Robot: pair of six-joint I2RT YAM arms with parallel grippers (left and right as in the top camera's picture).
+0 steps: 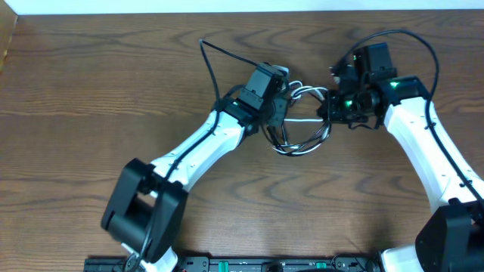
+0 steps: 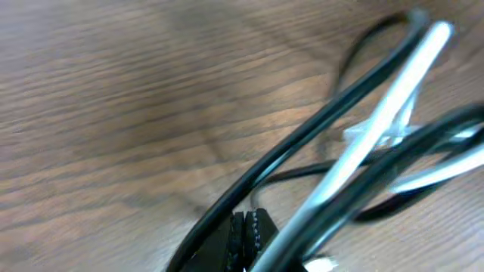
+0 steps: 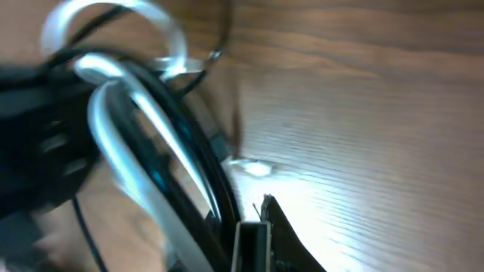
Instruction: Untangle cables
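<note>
Here, both grippers clenched at the cables

The black and white cables hang looped in the air, just right of the left gripper. Farther right of it sits the right gripper. Both pinch the cords.

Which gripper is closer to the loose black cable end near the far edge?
Left. Left gripper is at the tangle, right of the cable end; right gripper lies farther right.
</note>
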